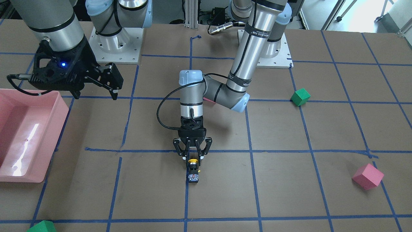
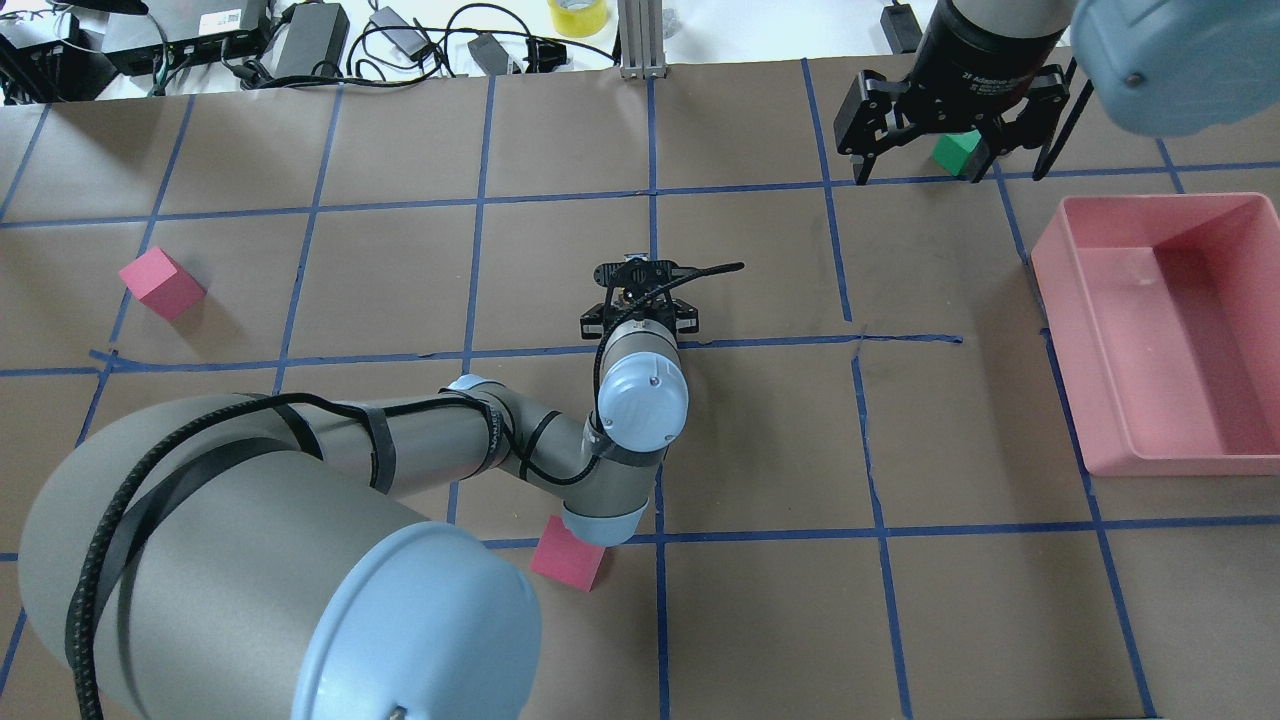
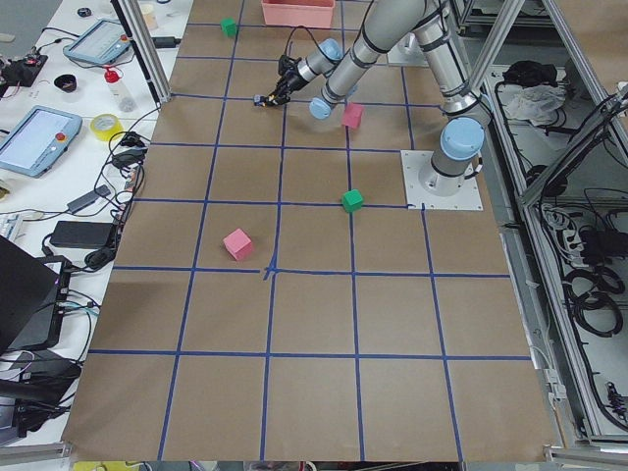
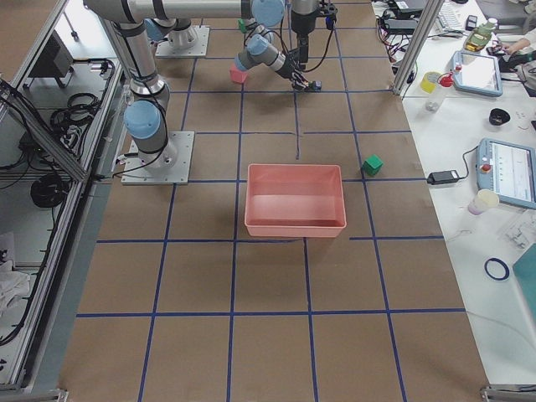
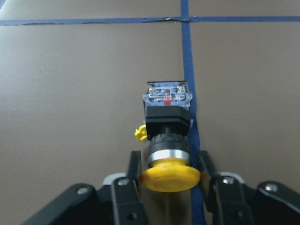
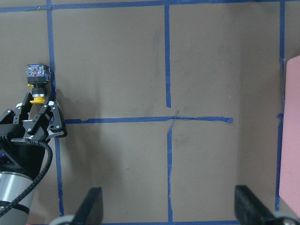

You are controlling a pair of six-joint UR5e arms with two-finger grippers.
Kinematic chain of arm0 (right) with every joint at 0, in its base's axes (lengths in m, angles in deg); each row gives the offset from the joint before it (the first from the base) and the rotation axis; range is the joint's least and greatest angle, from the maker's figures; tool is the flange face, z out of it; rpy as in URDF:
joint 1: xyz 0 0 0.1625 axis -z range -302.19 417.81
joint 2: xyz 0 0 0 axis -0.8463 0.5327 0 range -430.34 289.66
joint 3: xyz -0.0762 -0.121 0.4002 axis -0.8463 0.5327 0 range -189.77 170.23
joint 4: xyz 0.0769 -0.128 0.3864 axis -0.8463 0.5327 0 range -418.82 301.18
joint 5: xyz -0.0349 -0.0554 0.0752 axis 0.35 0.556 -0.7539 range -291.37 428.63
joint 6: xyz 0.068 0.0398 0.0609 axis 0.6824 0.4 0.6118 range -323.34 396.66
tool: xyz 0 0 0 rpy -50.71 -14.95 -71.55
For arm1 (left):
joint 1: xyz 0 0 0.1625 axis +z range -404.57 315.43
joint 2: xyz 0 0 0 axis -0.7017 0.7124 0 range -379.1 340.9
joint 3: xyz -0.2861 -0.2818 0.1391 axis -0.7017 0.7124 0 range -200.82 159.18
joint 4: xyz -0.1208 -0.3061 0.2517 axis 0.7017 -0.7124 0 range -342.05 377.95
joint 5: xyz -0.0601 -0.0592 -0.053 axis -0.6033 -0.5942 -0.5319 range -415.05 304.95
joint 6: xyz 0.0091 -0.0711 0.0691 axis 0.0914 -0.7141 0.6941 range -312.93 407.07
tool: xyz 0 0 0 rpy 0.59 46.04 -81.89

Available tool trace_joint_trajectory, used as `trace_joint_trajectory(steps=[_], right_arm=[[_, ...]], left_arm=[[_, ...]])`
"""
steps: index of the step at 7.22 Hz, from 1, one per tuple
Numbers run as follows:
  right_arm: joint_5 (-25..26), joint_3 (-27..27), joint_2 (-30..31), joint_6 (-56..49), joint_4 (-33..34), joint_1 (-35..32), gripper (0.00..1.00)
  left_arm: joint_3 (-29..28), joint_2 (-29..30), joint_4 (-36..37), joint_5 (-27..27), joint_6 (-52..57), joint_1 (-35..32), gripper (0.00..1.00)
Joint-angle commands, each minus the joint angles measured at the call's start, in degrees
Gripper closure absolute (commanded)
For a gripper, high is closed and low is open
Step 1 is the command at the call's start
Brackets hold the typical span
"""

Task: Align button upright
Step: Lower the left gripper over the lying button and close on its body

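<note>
The button point(image 1: 193, 169) lies on its side on a blue tape line near the table's middle, its yellow cap toward my left gripper and its blocky base point(image 5: 168, 101) pointing away. My left gripper point(image 1: 193, 160) is down at the table with a finger on each side of the cap point(image 5: 169, 177), shut on it. The right wrist view shows the same hold on the button point(image 6: 37, 82). My right gripper point(image 1: 109, 85) hangs open and empty above the table, near the pink bin, far from the button.
A pink bin point(image 2: 1060, 280) stands on my right side. A green cube point(image 1: 300, 97) and a pink cube point(image 1: 367, 176) lie on my left side. Another pink cube point(image 2: 568, 560) sits under my left elbow. A green cube point(image 2: 955, 150) lies beyond the right gripper.
</note>
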Motion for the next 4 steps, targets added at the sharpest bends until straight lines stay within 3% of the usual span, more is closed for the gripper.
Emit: trace_joint_trajectory(steps=[1,2,4], right_arm=[[0.06,0.04,0.15,0.17,0.13,0.0,0.0],[-0.38,0.04,0.15,0.17,0.13,0.0,0.0],[0.75,0.13,0.06,0.17,-0.04,0.0,0.0]], left_arm=[[-0.23,-2.25,-0.33,-0.17,0.61,0.0,1.0],[-0.23,-4.62,-1.64,-0.17,0.79,0.09,1.0],[-0.32,-10.94,-16.85,-2.96,0.27,1.13,1.0]])
